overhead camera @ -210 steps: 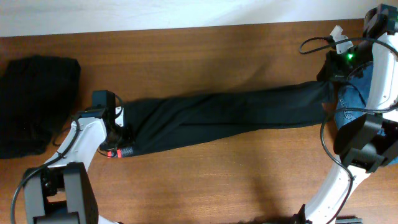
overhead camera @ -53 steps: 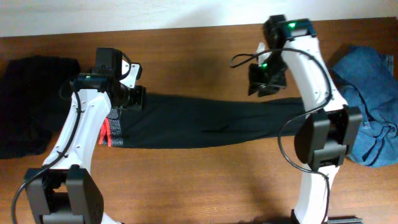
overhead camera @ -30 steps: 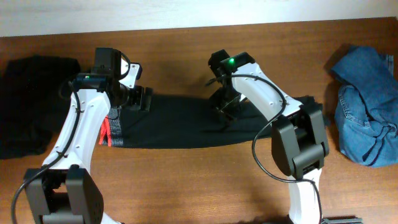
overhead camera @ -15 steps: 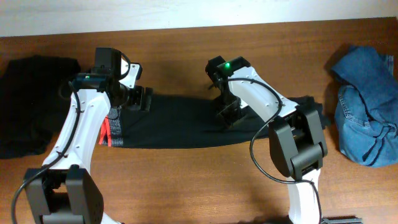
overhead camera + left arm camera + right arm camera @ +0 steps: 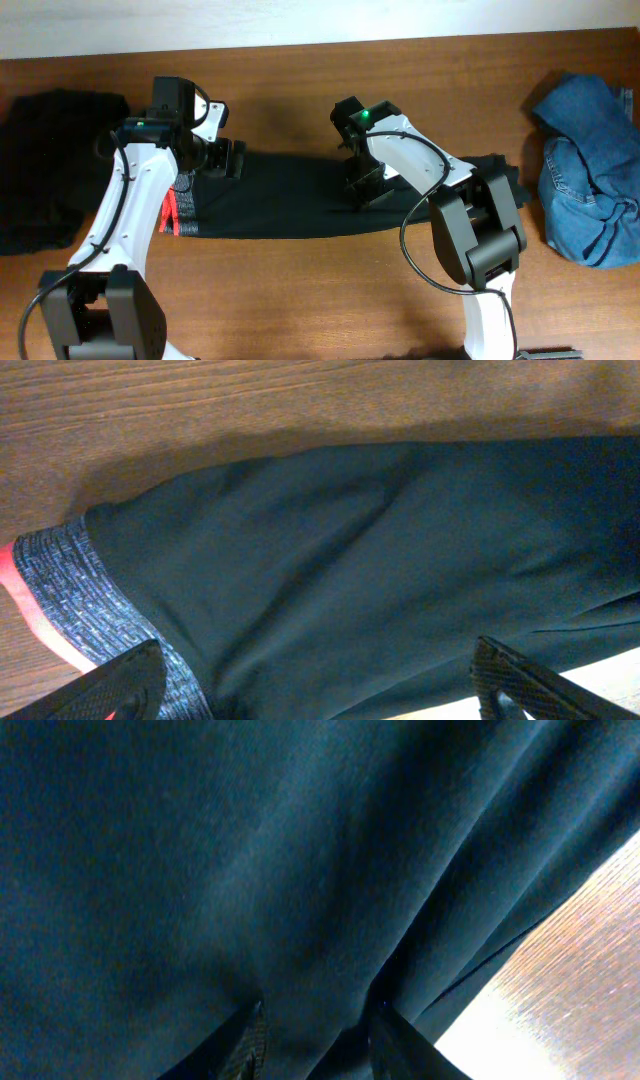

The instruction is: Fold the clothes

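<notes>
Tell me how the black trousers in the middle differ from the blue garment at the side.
The black trousers are dark with a grey waistband and red stripe; the denim garment is plain blue. The black trousers lie stretched out long and fairly flat; the denim garment sits crumpled in a heap. Both rest on the wooden table.

trousers (image 5: 300,200): black | waistband (image 5: 186,205): flecked grey | stripe (image 5: 167,215): red | right denim (image 5: 585,180): blue | left cloth (image 5: 50,160): black | table (image 5: 300,290): brown woodgrain
</notes>
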Motion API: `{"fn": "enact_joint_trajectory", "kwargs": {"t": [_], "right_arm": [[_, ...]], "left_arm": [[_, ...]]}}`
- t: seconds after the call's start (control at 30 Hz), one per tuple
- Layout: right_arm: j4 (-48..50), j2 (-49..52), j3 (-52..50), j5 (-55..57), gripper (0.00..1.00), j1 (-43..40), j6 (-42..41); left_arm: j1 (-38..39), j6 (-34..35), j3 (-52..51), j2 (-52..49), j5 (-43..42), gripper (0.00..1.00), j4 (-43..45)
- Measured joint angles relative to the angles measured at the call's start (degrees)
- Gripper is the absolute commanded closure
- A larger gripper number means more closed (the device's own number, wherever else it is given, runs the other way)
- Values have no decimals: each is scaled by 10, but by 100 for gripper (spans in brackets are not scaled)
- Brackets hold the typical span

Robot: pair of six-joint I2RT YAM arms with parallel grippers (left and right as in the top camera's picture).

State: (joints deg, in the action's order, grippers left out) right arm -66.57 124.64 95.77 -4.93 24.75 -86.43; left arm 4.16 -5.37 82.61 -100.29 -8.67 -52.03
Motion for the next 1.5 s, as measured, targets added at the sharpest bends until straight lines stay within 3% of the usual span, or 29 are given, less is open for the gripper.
{"fn": "enact_joint_trajectory", "kwargs": {"t": [0.07, 0.13, 0.3, 0.4, 0.47, 0.6, 0.67, 0.8, 1.0, 1.13, 1.17, 1.27, 1.5], "right_arm": [[0, 0, 0, 5, 62, 0, -2], [0, 0, 0, 10, 75, 0, -3], [2, 0, 0, 13, 91, 0, -6], [0, 0, 0, 13, 91, 0, -6], [-1, 0, 0, 13, 84, 0, -7], [-2, 0, -1, 14, 43, 0, -9], [-2, 0, -1, 15, 39, 0, -8], [3, 0, -1, 15, 55, 0, -6], [19, 0, -2, 15, 57, 0, -6], [26, 0, -12, 15, 63, 0, -21], [26, 0, -15, 15, 67, 0, -24], [25, 0, -18, 15, 94, 0, -31], [-2, 0, -18, 15, 96, 0, -37]], "left_arm": [[0, 0, 0, 0, 0, 3, 0], [0, 0, 0, 0, 0, 3, 0], [0, 0, 0, 0, 0, 3, 0], [0, 0, 0, 0, 0, 3, 0], [0, 0, 0, 0, 0, 3, 0], [0, 0, 0, 0, 0, 3, 0], [0, 0, 0, 0, 0, 3, 0], [0, 0, 0, 0, 0, 3, -1], [0, 0, 0, 0, 0, 3, -1], [0, 0, 0, 0, 0, 3, -1], [0, 0, 0, 0, 0, 3, -1], [0, 0, 0, 0, 0, 3, -1], [0, 0, 0, 0, 0, 3, -1]]}}
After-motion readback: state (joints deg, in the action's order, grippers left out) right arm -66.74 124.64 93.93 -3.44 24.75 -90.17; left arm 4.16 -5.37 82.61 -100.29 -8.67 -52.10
